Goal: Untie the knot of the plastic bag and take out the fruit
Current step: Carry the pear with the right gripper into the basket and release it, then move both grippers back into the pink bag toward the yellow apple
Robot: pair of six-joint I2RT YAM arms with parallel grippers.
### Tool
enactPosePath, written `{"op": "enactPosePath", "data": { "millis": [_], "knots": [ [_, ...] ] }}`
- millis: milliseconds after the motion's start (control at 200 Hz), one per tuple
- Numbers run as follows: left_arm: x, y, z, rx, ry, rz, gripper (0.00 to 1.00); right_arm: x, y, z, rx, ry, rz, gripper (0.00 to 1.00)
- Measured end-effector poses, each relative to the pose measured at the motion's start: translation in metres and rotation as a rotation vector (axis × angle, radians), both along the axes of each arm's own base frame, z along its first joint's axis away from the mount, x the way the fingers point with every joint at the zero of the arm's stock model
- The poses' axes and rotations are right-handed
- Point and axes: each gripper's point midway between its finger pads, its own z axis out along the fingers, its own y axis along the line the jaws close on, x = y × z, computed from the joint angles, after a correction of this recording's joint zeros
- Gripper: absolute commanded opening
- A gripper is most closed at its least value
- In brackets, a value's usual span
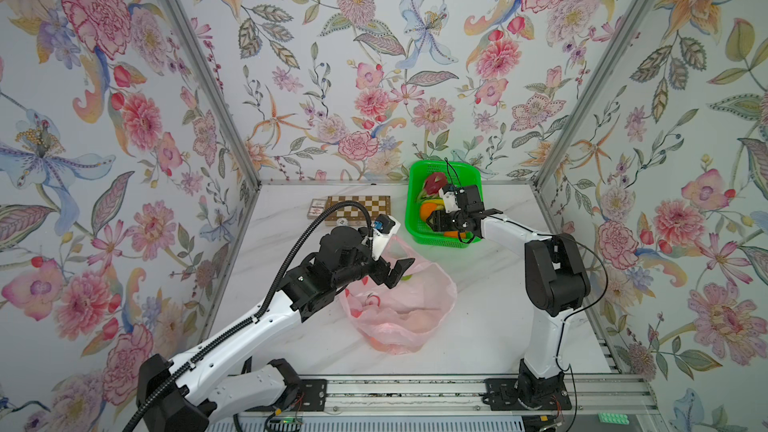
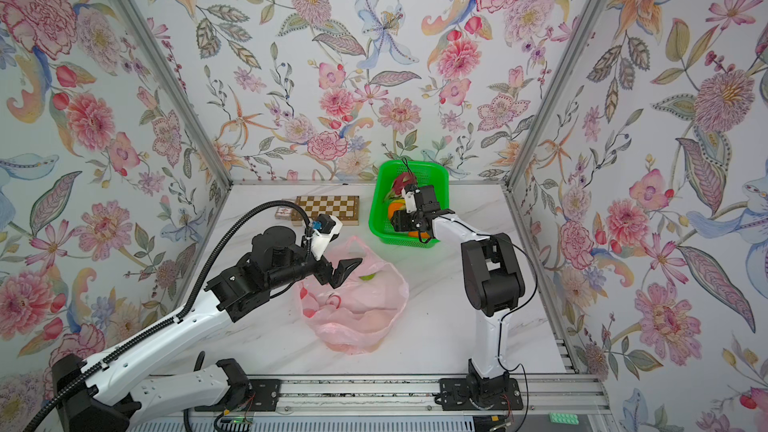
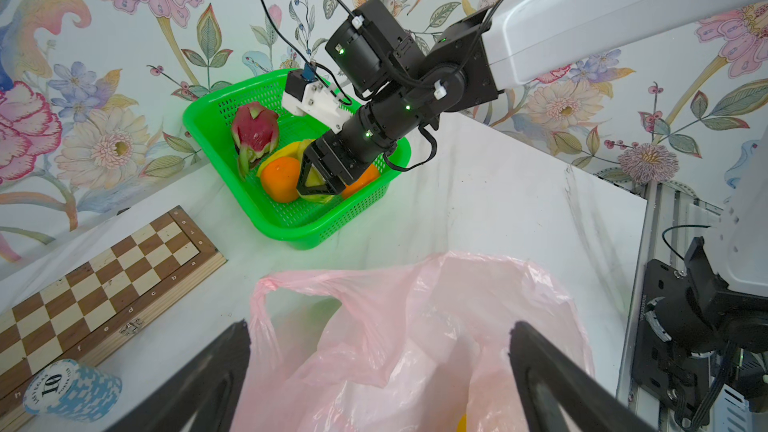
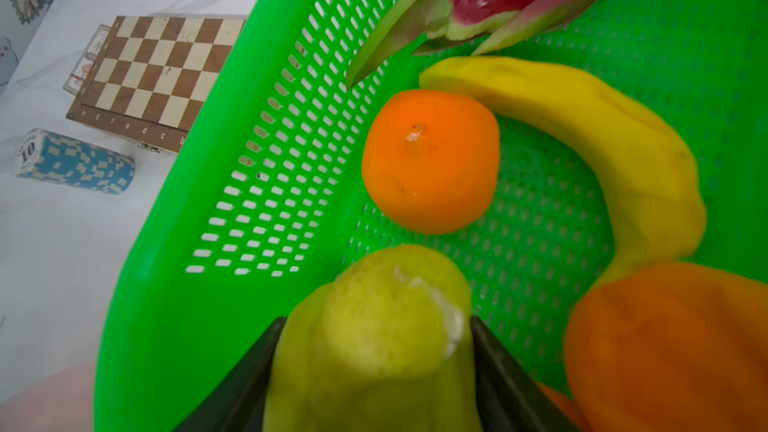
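Leftmost, a folded wooden chessboard [image 1: 357, 205] is lying at the back of the white marble tabletop [image 1: 478, 326], and a stack of blue poker chips [image 3: 70, 390] is lying on its side near the board. Next along, the left gripper [image 1: 399, 274] is hovering above the plastic bag [image 1: 407, 309] with its jaws standing fully apart and nothing between them. In the left wrist view its two black fingers [image 3: 224, 367] are showing on either side of the pink film.

The bag is slumping on the middle of the tabletop in both top views, its mouth gaping toward the back and one handle strip [image 3: 266, 284] standing up loose. Inside it, a green fruit [image 1: 405, 277] is showing at the mouth, and orange-tinted shapes [image 1: 415, 320] are glowing through the film nearer the front.

Further right and behind, apart from the bag, the green perforated basket [image 1: 415, 168] is sitting at the back of the tabletop. It is holding a magenta dragon fruit [image 3: 255, 128], a banana [image 4: 602, 126], an orange [image 4: 430, 160] and a second orange [image 4: 665, 347]. The right gripper [image 4: 378, 320] is reaching down into the basket, its jaws partly apart and pressing against both sides of a yellow-green fruit [image 4: 365, 367], which is sitting low between the two oranges.
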Motion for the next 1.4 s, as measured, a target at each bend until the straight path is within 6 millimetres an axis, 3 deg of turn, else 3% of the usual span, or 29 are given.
{"op": "enactPosePath", "data": {
  "millis": [170, 375, 640, 801, 971, 1196, 1401],
  "knots": [
    [-0.003, -0.005, -0.007, 0.018, 0.014, 0.000, 0.99, 0.005, 0.012, -0.008, -0.025, 0.001, 0.047, 0.70],
    [-0.009, -0.006, -0.010, 0.037, 0.019, -0.001, 0.99, 0.006, 0.022, -0.013, -0.045, -0.004, 0.084, 0.82],
    [-0.014, 0.004, 0.001, 0.014, -0.007, 0.017, 0.99, -0.005, 0.017, 0.000, -0.061, 0.005, 0.075, 0.88],
    [-0.015, 0.009, -0.003, 0.022, 0.001, 0.034, 0.99, -0.018, 0.011, 0.039, -0.035, -0.042, 0.052, 0.91],
    [-0.016, 0.019, -0.017, 0.062, 0.050, 0.079, 0.90, -0.044, -0.001, 0.104, 0.037, -0.147, 0.007, 0.92],
    [-0.020, 0.023, -0.035, 0.057, 0.149, 0.113, 0.75, -0.107, -0.019, 0.173, 0.183, -0.268, -0.040, 0.97],
    [-0.024, 0.024, -0.064, 0.053, 0.254, 0.149, 0.62, -0.167, -0.008, 0.199, 0.287, -0.298, 0.041, 0.99]
  ]
}}
